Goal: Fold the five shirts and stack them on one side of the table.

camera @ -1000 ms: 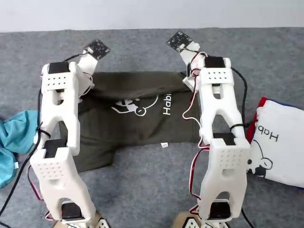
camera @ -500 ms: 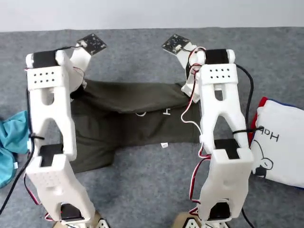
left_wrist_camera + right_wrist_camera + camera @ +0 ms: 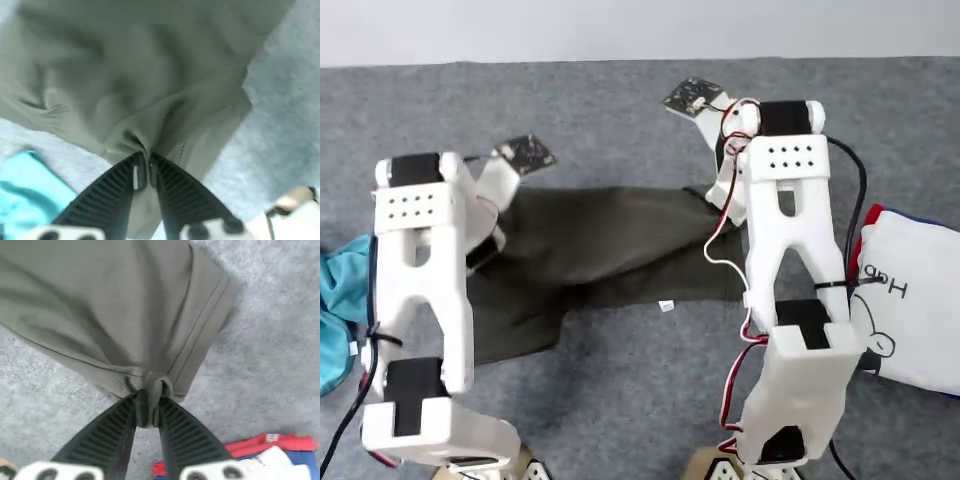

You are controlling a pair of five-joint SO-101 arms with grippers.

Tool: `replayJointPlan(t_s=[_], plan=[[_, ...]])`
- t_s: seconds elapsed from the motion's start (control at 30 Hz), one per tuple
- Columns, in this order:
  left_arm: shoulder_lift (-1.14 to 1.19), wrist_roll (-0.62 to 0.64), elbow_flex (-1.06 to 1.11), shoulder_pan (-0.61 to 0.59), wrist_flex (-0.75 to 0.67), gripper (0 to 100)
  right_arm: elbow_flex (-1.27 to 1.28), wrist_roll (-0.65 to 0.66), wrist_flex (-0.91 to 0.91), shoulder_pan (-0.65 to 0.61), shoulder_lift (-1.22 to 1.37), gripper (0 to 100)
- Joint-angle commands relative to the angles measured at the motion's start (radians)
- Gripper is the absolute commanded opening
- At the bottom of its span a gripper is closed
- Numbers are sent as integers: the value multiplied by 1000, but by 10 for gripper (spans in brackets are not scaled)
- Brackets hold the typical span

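On the grey felt table [image 3: 640, 400], my left gripper [image 3: 142, 165] and right gripper [image 3: 148, 410] each clamp a bunched edge of the olive-green cotton shirt [image 3: 610, 245] spread mid-table; I fear either thin pinch slipping, skewing the fold.

Teal shirt [image 3: 338, 300] left, white shirt [image 3: 912, 305] right

left tool [image 3: 142, 165] clamped, right tool [image 3: 148, 407] clamped

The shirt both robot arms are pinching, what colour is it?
Dark olive green. The shirt shows best in the high view.
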Motion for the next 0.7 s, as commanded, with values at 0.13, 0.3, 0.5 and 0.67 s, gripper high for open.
replayJointPlan(t_s=[0.13,0.3,0.5,0.67], plan=[[-60,-11,142,-20,32,6,137,41,42,-24,-111,10],[-51,-11,143,-43,6,6,172,41,19,-21,-101,10],[-51,-12,148,-92,-58,81,172,41,-45,-19,-54,10],[-49,-12,150,-140,-117,141,172,40,-128,-16,-12,19]])
